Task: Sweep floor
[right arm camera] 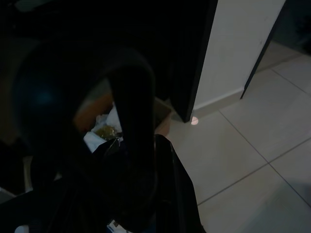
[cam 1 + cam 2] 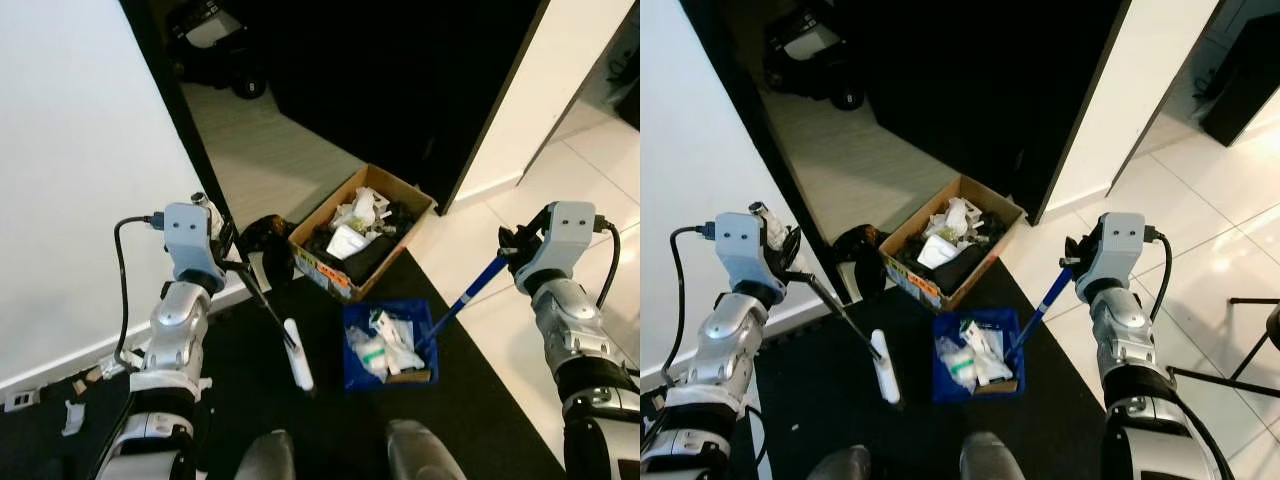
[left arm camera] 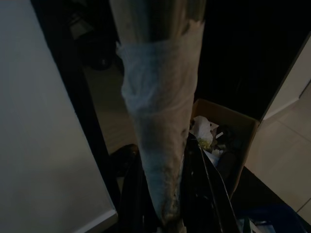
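The left gripper (image 2: 228,243) pinches the thin black stick of a broom (image 2: 297,365). Its white brush end rests on the dark floor mat (image 2: 240,400). The right gripper (image 2: 512,247) squeezes the long blue handle of a dustpan (image 2: 388,345). The dustpan is a blue plastic square, sitting flat on the mat and full of crumpled white and green trash. Just behind it stands a brown cardboard box (image 2: 361,229), open on top, stuffed with white papers and black things. Shiny pale tiles (image 2: 590,160) lie to the right.

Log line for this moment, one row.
left gripper: holds broom | right gripper: holds dustpan, loaded with litter | cardboard box: ahead, full
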Tool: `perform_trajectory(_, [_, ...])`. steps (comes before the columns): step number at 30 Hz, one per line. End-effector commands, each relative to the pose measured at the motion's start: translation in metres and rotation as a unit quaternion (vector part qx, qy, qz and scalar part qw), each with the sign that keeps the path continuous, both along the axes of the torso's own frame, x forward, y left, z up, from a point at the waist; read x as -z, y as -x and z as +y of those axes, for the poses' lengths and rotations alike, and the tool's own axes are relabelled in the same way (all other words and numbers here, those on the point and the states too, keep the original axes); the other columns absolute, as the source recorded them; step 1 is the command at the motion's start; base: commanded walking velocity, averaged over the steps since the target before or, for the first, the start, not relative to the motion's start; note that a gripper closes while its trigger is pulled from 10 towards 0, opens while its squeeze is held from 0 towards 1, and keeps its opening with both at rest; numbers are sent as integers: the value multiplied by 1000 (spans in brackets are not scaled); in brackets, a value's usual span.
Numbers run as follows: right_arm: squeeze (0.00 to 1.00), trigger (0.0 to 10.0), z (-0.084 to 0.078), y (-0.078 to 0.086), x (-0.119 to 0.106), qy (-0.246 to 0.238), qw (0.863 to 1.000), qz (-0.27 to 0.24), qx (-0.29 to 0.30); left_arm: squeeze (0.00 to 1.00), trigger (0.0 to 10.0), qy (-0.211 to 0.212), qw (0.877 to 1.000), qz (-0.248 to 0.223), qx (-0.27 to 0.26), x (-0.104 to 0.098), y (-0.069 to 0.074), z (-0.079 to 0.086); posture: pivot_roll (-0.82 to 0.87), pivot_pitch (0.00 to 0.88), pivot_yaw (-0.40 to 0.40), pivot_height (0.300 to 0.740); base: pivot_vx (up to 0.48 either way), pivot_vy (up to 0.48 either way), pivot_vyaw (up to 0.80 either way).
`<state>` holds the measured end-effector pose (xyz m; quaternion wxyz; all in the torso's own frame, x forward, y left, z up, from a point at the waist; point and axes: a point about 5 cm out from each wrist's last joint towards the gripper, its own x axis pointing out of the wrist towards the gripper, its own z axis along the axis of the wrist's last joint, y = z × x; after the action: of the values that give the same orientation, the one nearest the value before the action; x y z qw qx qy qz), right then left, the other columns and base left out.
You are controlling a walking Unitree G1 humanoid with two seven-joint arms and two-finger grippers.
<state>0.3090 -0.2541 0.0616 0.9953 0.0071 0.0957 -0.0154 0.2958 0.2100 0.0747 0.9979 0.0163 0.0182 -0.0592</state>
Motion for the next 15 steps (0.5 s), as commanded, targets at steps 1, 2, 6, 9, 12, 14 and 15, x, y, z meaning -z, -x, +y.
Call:
perform_trajectory(1, [0,10000,-2,-5,-11,1,1000,-30,4,0,10000,10,1000,-20,-1,-6,-1,-1,-1,5,2,740,345,0,0])
perform_trajectory(2, [0,10000,-2,-5,-11,1,1000,-30,4,0,10000,10,1000,-20,-1,-6,-1,-1,-1,5,2,740,345,0,0])
perform_trajectory(6, [0,10000,-2,-5,-11,0,1000,-30,4,0,10000,10,1000,-19,0,-6,-1,-1,-1,7,2,740,346,0,0])
perform_trajectory(9, [0,10000,-1,-5,-11,0,1000,-30,4,0,10000,10,1000,-19,0,-6,-1,-1,-1,9,1,740,344,0,0])
perform_trajectory(12, [0,10000,-1,-5,-11,0,1000,-29,3,0,10000,10,1000,-19,1,-6,-1,-1,-1,11,2,740,341,0,0])
perform_trajectory(14, [0,10000,-1,-5,-11,1,1000,-29,3,0,10000,11,1000,-19,2,-6,-1,-1,-1,12,1,740,334,0,0])
perform_trajectory(15, [0,10000,-1,-5,-11,1,1000,-29,3,0,10000,11,1000,-19,2,-6,-1,-1,-2,12,0,740,326,0,0])
